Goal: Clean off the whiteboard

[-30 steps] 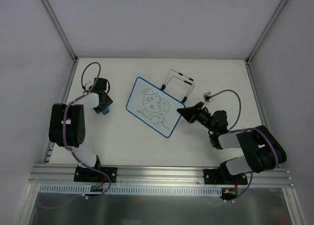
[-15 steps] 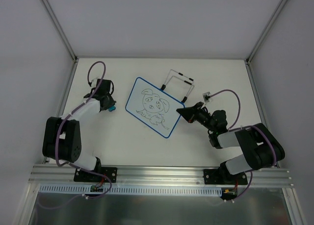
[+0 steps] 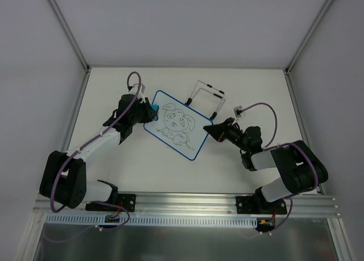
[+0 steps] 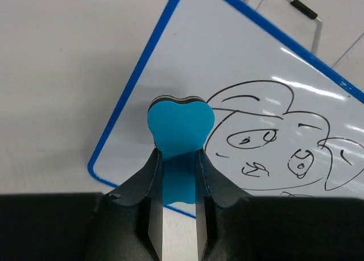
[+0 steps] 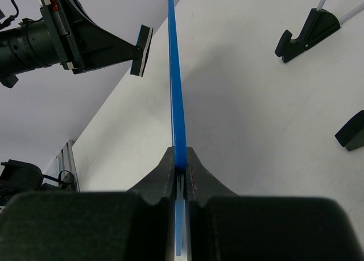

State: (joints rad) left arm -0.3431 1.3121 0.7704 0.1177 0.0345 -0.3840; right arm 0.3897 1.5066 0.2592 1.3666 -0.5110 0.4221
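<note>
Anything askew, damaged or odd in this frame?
Nothing alarming. The whiteboard is angled and not on the wire stand, but the right gripper clamps its edge while the left gripper holds the blue eraser over it.

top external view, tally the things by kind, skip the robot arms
whiteboard: 1
heart-shaped blue eraser: 1
wire stand: 1
total: 3
</note>
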